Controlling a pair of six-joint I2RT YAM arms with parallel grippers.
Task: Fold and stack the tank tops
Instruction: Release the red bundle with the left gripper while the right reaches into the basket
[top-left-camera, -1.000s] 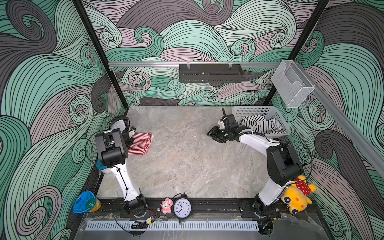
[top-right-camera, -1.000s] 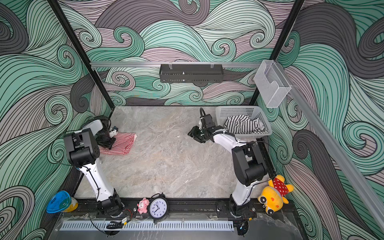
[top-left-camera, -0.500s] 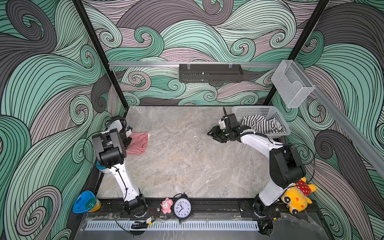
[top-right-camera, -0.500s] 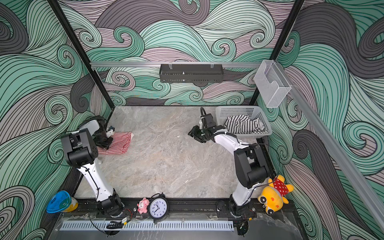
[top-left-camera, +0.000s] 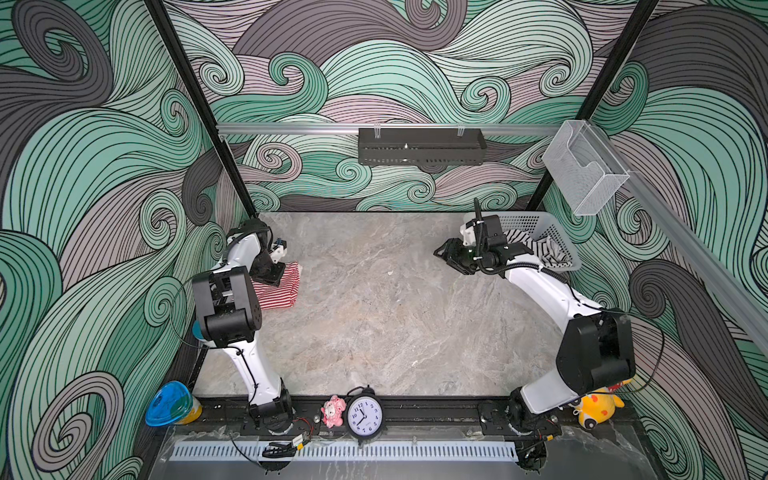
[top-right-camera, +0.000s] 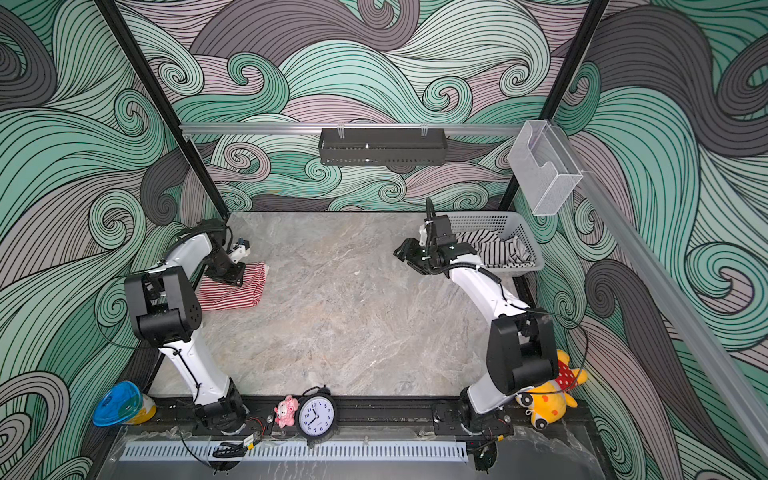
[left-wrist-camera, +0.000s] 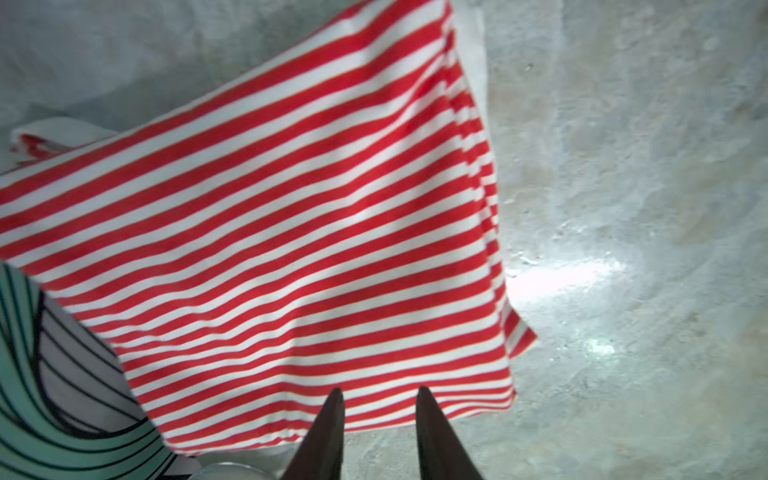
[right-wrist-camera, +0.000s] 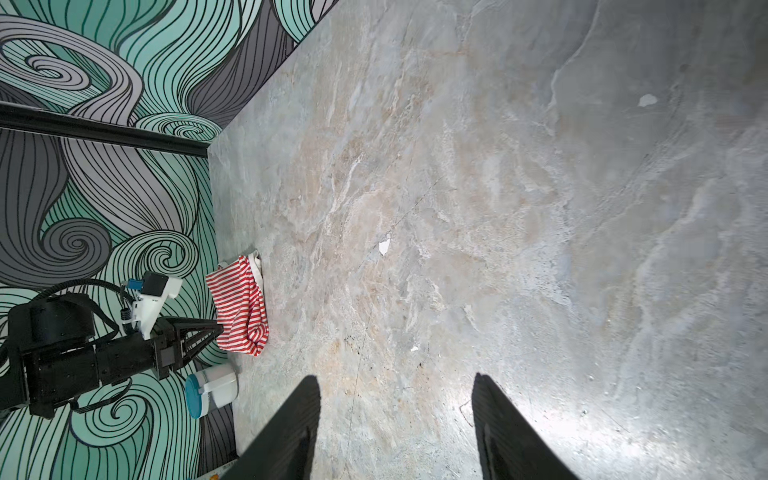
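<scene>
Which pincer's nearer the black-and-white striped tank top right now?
Right. The right pincer hovers just outside the basket holding the black-and-white tank top, pointing away from it; the left pincer is across the table at the red-and-white tank top.

Swirly grn/gry walls (top-left-camera: 374, 62), marble-look tbl (top-left-camera: 374, 332).

White arms (top-left-camera: 540, 286), black joints (top-left-camera: 594, 357), dark tapered fingers (left-wrist-camera: 328, 436)
</scene>
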